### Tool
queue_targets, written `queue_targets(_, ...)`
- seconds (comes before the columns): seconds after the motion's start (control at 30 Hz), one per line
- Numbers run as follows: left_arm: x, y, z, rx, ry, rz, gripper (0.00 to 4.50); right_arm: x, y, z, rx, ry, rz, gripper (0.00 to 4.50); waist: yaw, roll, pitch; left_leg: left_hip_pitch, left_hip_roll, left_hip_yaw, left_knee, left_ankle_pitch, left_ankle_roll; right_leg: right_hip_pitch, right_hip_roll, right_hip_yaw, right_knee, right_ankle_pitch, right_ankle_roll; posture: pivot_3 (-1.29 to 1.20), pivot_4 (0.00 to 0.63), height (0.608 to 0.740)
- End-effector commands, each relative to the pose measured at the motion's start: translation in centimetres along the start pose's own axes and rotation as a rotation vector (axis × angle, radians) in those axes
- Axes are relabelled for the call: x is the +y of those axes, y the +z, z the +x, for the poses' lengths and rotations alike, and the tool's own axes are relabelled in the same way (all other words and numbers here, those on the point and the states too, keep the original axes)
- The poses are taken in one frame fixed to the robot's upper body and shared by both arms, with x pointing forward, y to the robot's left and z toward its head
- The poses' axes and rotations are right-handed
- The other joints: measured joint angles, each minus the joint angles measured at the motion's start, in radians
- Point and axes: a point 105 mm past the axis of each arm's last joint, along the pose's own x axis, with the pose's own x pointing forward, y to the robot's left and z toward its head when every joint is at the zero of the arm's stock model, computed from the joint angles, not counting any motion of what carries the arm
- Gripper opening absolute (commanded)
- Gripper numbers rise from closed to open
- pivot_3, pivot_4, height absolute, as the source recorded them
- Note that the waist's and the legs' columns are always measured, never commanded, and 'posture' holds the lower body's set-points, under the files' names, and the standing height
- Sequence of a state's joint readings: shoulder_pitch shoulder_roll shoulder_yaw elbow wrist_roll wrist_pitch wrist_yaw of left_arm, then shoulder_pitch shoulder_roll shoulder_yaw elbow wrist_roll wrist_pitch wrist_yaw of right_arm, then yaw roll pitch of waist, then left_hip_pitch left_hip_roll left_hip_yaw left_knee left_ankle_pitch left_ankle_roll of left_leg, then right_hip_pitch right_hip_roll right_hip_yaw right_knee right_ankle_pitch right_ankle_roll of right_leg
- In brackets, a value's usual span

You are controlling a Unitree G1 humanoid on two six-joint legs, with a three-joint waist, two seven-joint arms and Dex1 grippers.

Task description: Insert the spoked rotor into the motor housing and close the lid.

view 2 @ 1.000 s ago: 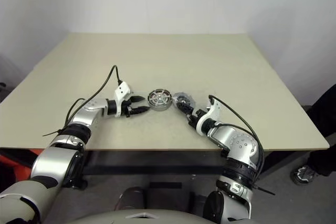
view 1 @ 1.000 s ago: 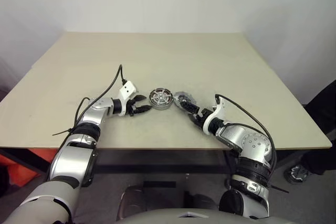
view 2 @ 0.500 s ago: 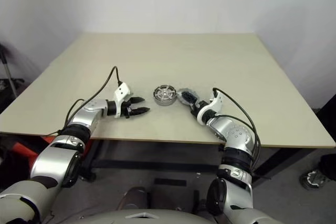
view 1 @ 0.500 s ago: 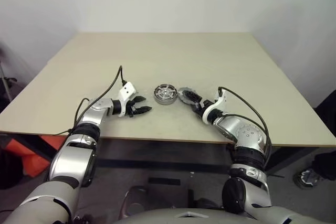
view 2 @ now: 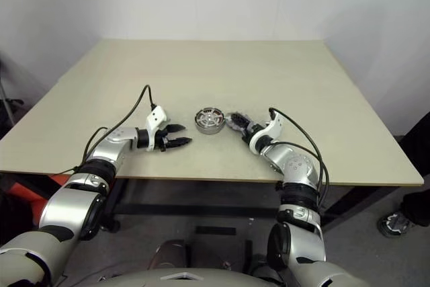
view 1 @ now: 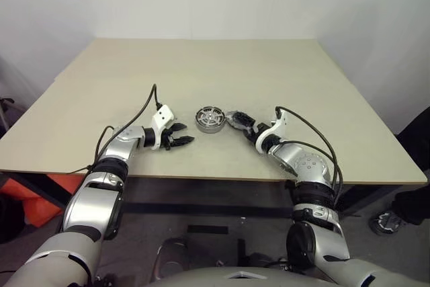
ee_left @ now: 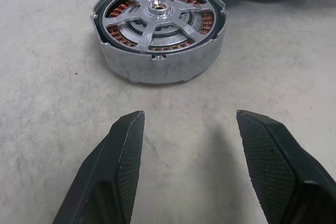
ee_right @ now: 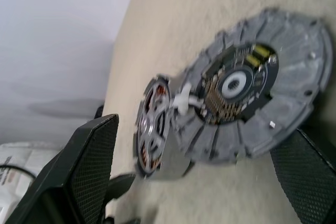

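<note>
I see round silver motor housing with copper windings, spoked rotor seated inside, on beige desk just ahead of left gripper, jaws apart, empty | right gripper wide apart around dark grey notched lid, tilted up beside housing, nearer arm.

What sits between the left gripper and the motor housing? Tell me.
Nothing: in the left wrist view, bare table runs from the open left gripper to the motor housing, where the spoked rotor already sits.
</note>
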State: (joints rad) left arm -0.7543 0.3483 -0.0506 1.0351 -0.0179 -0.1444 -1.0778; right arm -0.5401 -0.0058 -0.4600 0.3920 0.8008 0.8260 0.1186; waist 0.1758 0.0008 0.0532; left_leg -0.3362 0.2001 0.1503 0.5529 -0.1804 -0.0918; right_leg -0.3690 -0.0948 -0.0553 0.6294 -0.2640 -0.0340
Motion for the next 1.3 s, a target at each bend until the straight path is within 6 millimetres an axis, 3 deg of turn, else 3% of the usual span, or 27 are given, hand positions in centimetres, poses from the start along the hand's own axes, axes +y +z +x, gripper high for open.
queue_targets(0.03,0.4,1.5,-0.2,-0.037,0.008,0.045,2.98,-1.8,1.8,-0.1,-0.066,-0.089,-0.061,4.48,0.000,0.000,0.000,0.000,0.000,0.000,-0.001,0.000,0.000,0.001,0.000,0.000,-0.003,0.001,0.000,0.00,0.000,0.740)
queue_targets(0.17,0.3,1.5,-0.1,-0.039,0.007,0.045,2.98,-1.8,2.2,0.6,-0.069,-0.087,-0.092,4.48,-0.002,0.000,0.000,-0.002,0.000,0.000,-0.002,0.000,0.000,0.001,0.001,0.000,-0.010,0.006,0.002,0.00,0.000,0.740)
queue_targets(0.37,0.4,1.5,-0.2,-0.040,0.010,0.043,2.98,0.3,3.1,1.4,-0.115,0.018,-0.161,4.48,-0.002,0.000,0.000,-0.008,0.001,0.002,-0.002,0.003,0.003,-0.003,0.002,-0.001,-0.010,0.009,-0.001,0.00,0.000,0.740)
queue_targets(0.57,0.4,1.5,-0.1,-0.039,0.013,0.041,2.98,4.2,2.9,1.5,-0.123,0.170,-0.244,4.48,-0.009,0.001,0.000,-0.019,0.003,0.003,-0.002,0.008,0.012,-0.015,0.005,-0.002,-0.010,0.011,-0.005,0.00,0.000,0.740)
queue_targets(0.7,0.4,1.4,-0.1,-0.037,0.017,0.038,2.98,7.4,2.3,1.3,-0.109,0.265,-0.286,4.48,-0.024,0.001,0.001,-0.037,0.005,0.003,0.003,0.010,0.018,-0.028,0.010,-0.008,-0.007,0.014,-0.001,0.00,0.000,0.740)
queue_targets(0.93,0.5,1.3,-0.1,-0.037,0.024,0.033,2.98,11.4,0.2,1.1,-0.047,0.354,-0.332,4.48,-0.026,0.002,0.001,-0.037,0.010,0.001,0.004,0.008,0.021,-0.028,0.016,-0.010,-0.006,0.013,-0.002,0.00,0.000,0.740)
queue_targets(1.07,0.6,1.3,-0.1,-0.039,0.037,0.031,2.98,11.5,-2.0,1.9,0.008,0.316,-0.377,4.48,-0.027,0.002,0.001,-0.036,0.010,0.001,0.004,0.008,0.021,-0.027,0.016,-0.010,-0.006,0.013,-0.003,0.00,0.000,0.740)
queue_targets(1.3,0.9,1.0,-0.5,-0.039,0.056,0.024,2.98,11.8,-3.2,3.0,0.018,0.288,-0.396,4.48,-0.028,0.002,0.001,-0.036,0.009,0.001,0.005,0.008,0.021,-0.026,0.016,-0.010,-0.007,0.013,-0.002,0.00,0.000,0.740)
